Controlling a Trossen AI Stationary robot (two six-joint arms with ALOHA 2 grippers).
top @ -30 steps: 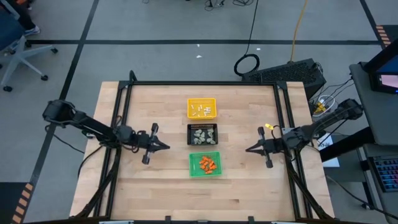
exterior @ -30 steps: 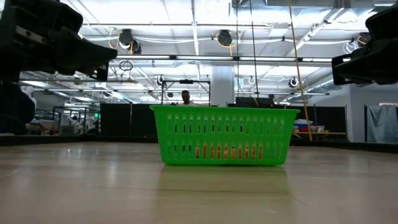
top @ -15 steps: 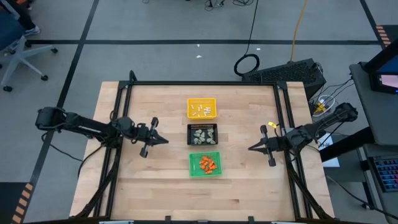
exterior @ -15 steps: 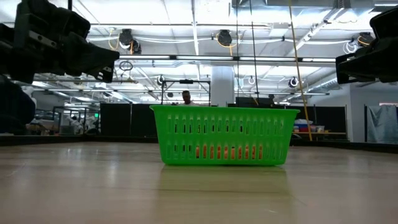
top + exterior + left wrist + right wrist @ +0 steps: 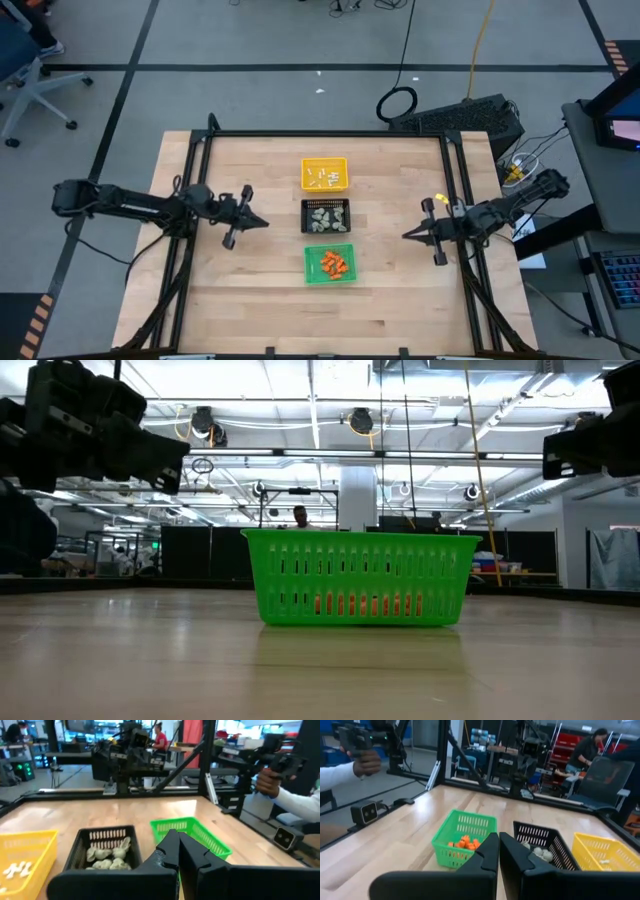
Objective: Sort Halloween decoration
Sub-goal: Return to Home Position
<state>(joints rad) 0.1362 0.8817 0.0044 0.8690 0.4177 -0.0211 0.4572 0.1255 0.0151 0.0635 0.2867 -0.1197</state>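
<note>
The Halloween decoration lies sorted in three small trays in a row down the table's middle. White sticks (image 5: 325, 177) lie in the yellow tray (image 5: 342, 163) at the far end. Beige-grey lumps (image 5: 106, 855) fill the black tray (image 5: 308, 215). Orange bits (image 5: 465, 843) lie in the green tray (image 5: 312, 264), nearest. My left gripper (image 5: 264, 224) hovers shut left of the black tray, pointing level toward it. My right gripper (image 5: 405, 236) hovers shut right of the trays, pointing level at them. Both hold nothing.
A black metal frame (image 5: 325, 134) runs round the tabletop's far and side edges. Bare wood lies between each gripper and the trays and along the near edge. A person's hand (image 5: 365, 767) holds a device beyond the table's near side, above a small camera (image 5: 362, 811).
My left gripper has drawn back a little toward the table's far edge, and its arm has swung with it. The trays and their pieces have stayed put.
</note>
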